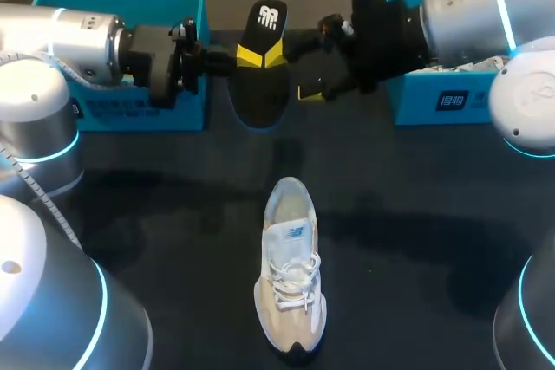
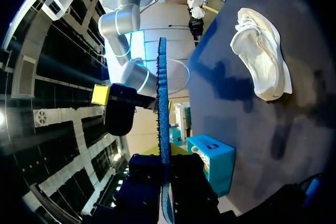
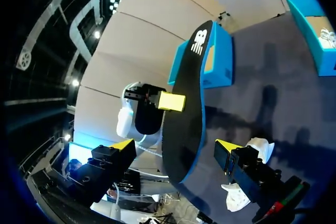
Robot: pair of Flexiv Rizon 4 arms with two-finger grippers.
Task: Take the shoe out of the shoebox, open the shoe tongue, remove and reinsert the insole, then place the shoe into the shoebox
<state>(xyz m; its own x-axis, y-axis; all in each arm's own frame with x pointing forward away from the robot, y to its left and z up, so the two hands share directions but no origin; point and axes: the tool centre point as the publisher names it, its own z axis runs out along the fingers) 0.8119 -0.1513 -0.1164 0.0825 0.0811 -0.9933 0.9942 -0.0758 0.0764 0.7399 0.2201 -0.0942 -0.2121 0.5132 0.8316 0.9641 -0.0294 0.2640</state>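
The shoe [image 1: 290,275] is lying unboxed while the left hand [image 1: 246,56] is pinching the removed insole [image 1: 260,84]. The right hand [image 3: 175,149] is gaping empty; reinserting and boxing are waiting.

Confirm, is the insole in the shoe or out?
Out. The left gripper holds the insole up in the air, while the shoe lies on the table, apart from it.

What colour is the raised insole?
The insole is black with a white logo and blue edge; clearest in the right wrist view.
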